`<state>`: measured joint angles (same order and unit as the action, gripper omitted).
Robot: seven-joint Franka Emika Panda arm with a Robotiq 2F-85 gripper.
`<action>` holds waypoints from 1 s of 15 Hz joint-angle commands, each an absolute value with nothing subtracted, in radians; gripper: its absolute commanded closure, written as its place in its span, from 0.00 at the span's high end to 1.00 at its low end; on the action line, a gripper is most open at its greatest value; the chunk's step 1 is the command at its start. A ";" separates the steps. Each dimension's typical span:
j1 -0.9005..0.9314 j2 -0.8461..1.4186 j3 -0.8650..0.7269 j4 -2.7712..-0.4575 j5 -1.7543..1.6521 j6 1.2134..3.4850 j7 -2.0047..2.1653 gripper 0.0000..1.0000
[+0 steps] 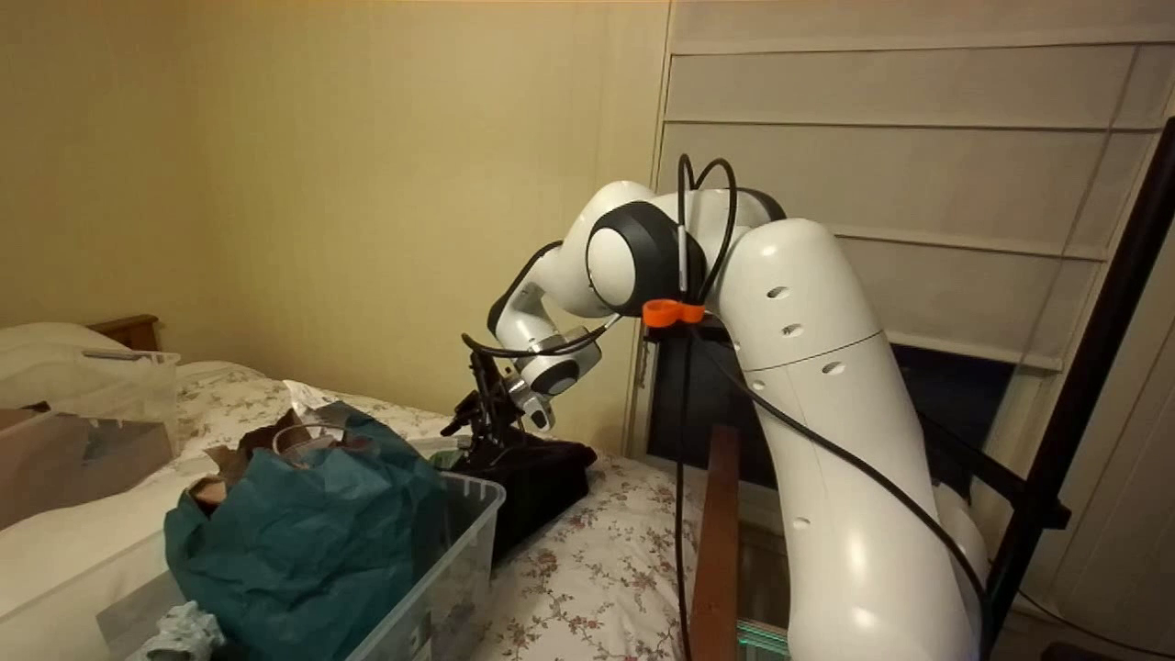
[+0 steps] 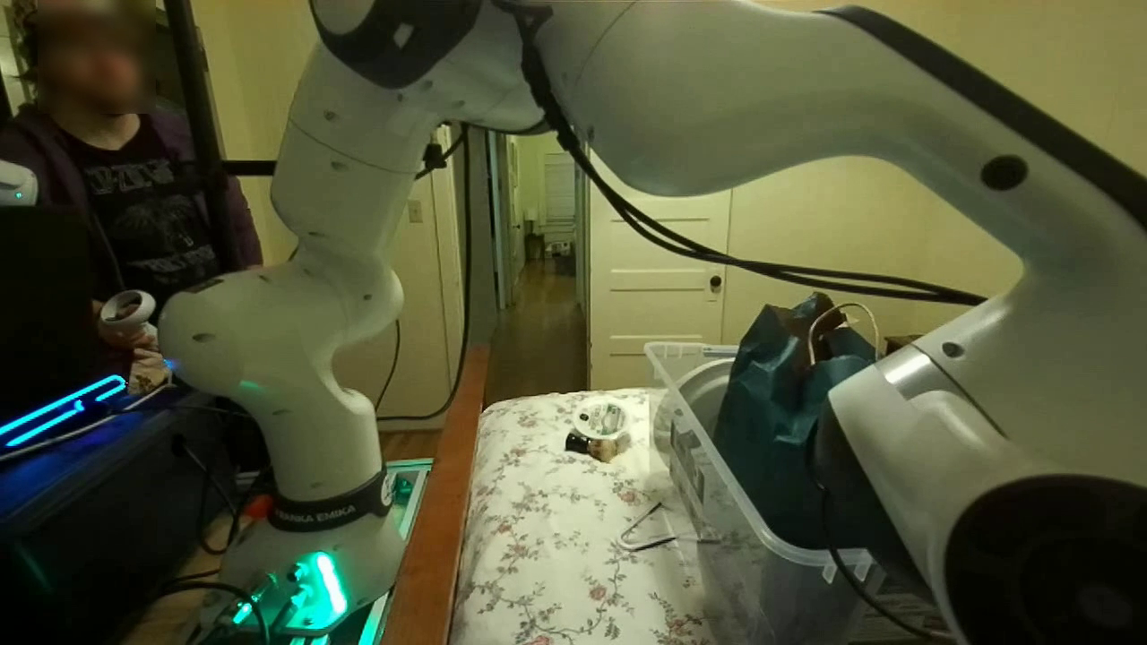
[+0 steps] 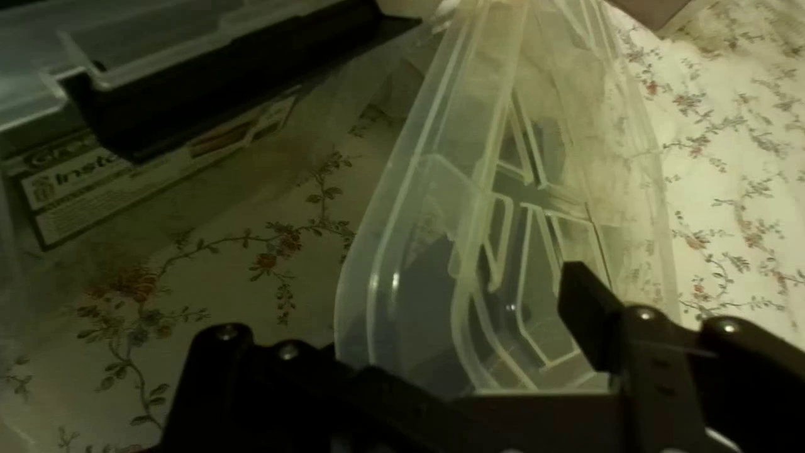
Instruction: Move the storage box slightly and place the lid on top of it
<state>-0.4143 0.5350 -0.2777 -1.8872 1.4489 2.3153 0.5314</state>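
Observation:
The storage box (image 1: 459,560) is a clear plastic bin with a large teal paper bag standing in it. It also shows in an exterior view (image 2: 672,430), partly behind the arm. The lid (image 3: 503,220) is a clear ribbed panel in the middle of the wrist view, over the floral bedding. I cannot make it out surely in the exterior views. My gripper (image 1: 486,427) is beyond the box's far end. In the wrist view its fingers (image 3: 462,333) stand wide apart, with the lid showing between and beyond them. Whether a finger touches the lid is unclear. The left fingertip is mostly hidden.
A black bulky object (image 1: 542,482) lies beside the box's far end. A printed carton (image 3: 144,170) and a black tray-like piece (image 3: 251,75) are at upper left. A round tub (image 2: 600,418), brush (image 2: 591,446) and wooden bed rail (image 2: 448,502) show. Another clear bin (image 1: 128,376) stands behind.

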 commanded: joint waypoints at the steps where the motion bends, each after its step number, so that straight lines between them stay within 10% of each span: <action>1: -0.406 0.509 -0.277 -1.890 1.567 2.399 0.403 0.33; 6: -0.393 0.419 -0.279 -1.937 1.564 2.381 0.285 0.01; 15: -0.338 0.056 -0.289 -2.102 1.463 2.288 0.213 0.01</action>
